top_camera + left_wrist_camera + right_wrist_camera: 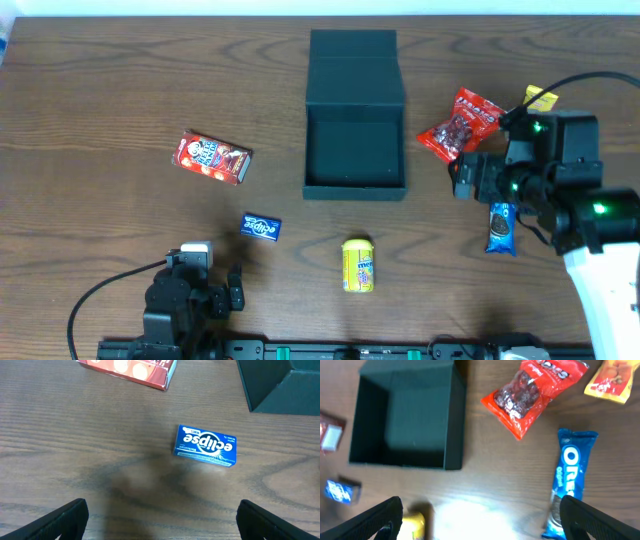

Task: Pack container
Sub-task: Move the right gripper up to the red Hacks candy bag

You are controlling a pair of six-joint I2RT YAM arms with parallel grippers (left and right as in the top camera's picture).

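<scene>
Overhead: container [355, 120] open mid-table, left of right pincer [462, 178], well ahead-right of left pincer [232, 290].
Left wrist: left pincer spread, empty; mints [205, 445] ahead.
Right wrist: right pincer spread, empty; Oreo [570, 480] ahead-right, container ahead-left.

The container [355, 190] is a dark, square box. It sits flat on the brown table [120, 80], near the middle and toward the far side. Its lid is open and lies folded back behind it. The inside is dark too, with straight walls.
</scene>
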